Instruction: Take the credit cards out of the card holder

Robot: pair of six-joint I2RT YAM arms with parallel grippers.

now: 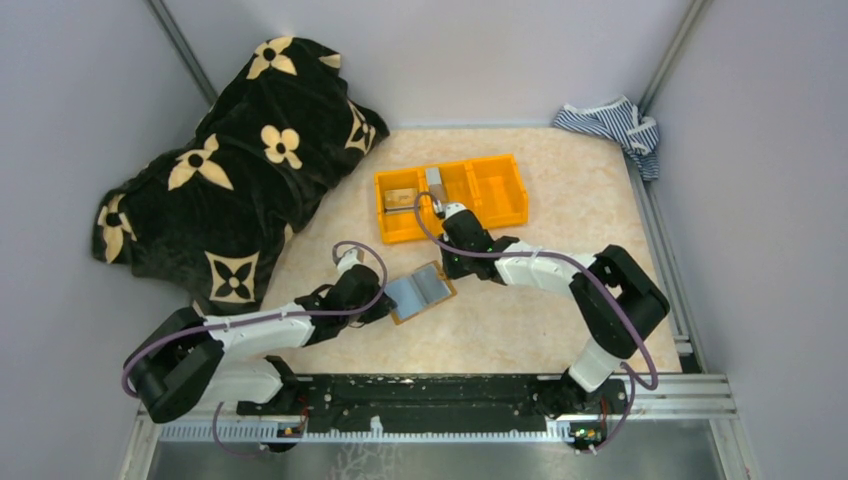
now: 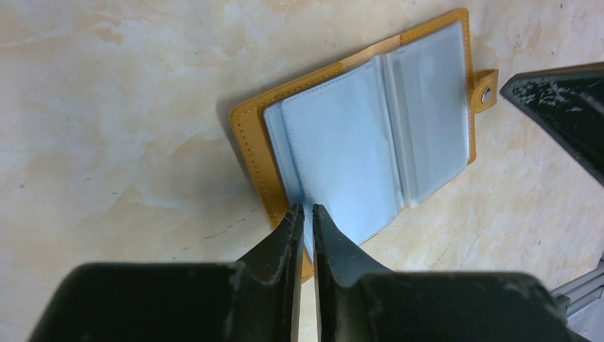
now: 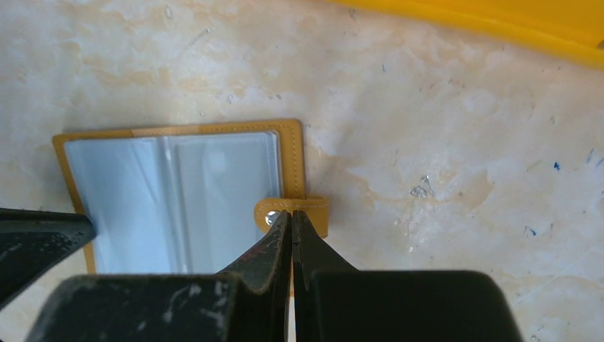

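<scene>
Item: card holder [image 2: 370, 135], open flat on the table [image 3: 463, 142] between the arms; left gripper [image 2: 305, 214] pinched on its sleeve edge, right gripper [image 3: 292, 221] clenched shut at the snap tab [image 3: 306, 206] (advice: pin that tab, lift slowly, avoid dragging).

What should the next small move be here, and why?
Probably the left hand should lift the clear sleeve it pinches at the card holder's edge, turning that page. The holder lies open and flat, no card clearly shows in the facing pockets, and the right hand's closed tips sit at the snap tab, placed to steady it.
</scene>
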